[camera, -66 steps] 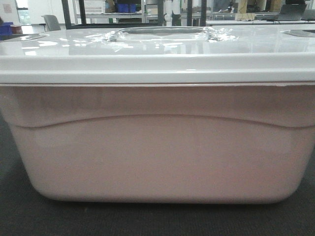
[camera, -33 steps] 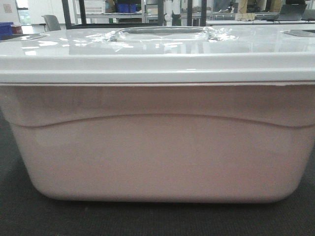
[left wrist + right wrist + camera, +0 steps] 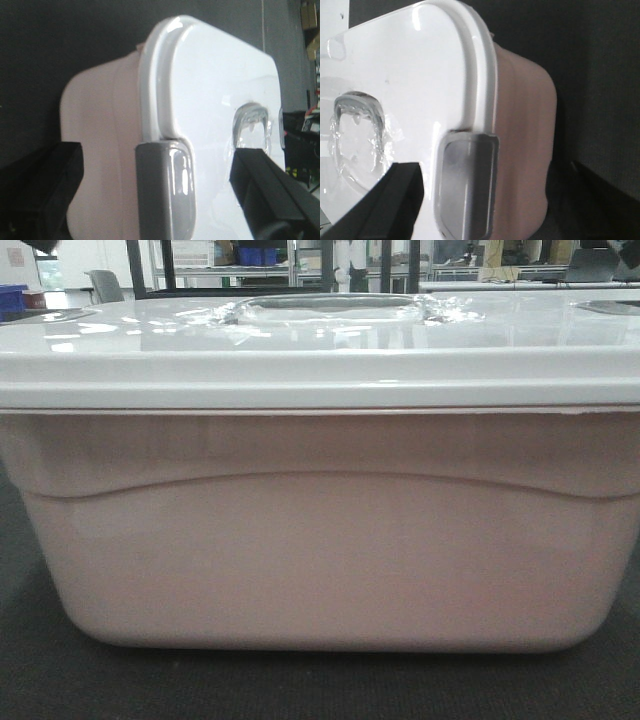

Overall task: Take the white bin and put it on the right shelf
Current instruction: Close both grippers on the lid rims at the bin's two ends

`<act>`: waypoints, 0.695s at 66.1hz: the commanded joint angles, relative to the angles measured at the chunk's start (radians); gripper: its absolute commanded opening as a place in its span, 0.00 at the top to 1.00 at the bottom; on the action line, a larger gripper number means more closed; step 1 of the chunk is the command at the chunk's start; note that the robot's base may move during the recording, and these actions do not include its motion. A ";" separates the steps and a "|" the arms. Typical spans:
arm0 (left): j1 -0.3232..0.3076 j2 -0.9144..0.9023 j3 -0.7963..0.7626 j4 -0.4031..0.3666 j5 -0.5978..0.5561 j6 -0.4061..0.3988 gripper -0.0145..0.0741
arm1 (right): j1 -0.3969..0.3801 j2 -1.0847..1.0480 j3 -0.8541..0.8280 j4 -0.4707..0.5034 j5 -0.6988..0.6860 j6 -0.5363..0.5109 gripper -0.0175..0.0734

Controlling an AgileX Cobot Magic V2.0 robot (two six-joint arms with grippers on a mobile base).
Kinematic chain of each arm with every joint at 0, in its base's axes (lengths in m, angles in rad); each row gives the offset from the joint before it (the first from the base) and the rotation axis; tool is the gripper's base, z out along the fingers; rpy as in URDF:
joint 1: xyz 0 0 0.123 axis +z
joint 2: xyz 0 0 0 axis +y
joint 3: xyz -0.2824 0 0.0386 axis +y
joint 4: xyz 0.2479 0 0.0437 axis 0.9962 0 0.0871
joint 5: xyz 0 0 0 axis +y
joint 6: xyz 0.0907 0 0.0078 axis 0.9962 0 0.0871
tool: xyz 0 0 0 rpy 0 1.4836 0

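Observation:
The white bin (image 3: 320, 560) fills the front view, standing on dark floor, its glossy white lid (image 3: 320, 350) with the recessed handle (image 3: 330, 308) on top. In the left wrist view, my left gripper (image 3: 156, 165) is open, its black fingers (image 3: 40, 190) straddling the grey latch (image 3: 165, 195) at one end of the bin (image 3: 100, 125). In the right wrist view, my right gripper (image 3: 492, 170) is open, its fingers (image 3: 385, 205) either side of the other grey latch (image 3: 467, 185) on the bin (image 3: 525, 125). I cannot tell if the fingers touch the bin. The right shelf is not in view.
Dark carpet (image 3: 320, 685) lies under and around the bin. Far behind it stand dark rack uprights (image 3: 135, 265), blue plastic bins (image 3: 255, 255), a chair (image 3: 105, 285) and tables with equipment.
The bin has not moved. Small dark shapes have come into the top left and top right corners of the front view.

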 commanded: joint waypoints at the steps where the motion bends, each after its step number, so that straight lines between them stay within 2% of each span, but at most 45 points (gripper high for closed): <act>1: -0.035 -0.018 -0.024 -0.085 0.098 0.016 0.28 | 0.022 -0.032 -0.020 0.089 0.117 -0.025 0.15; 12: -0.046 -0.014 -0.024 -0.086 0.100 0.016 0.28 | 0.067 -0.031 -0.020 0.089 0.111 -0.026 0.15; 34: -0.046 -0.014 -0.024 -0.075 0.102 0.018 0.28 | 0.075 -0.006 -0.019 0.093 0.115 -0.027 0.15; 46: -0.046 -0.014 -0.024 -0.073 0.102 0.018 0.28 | 0.125 0.020 -0.019 0.090 0.115 -0.032 0.15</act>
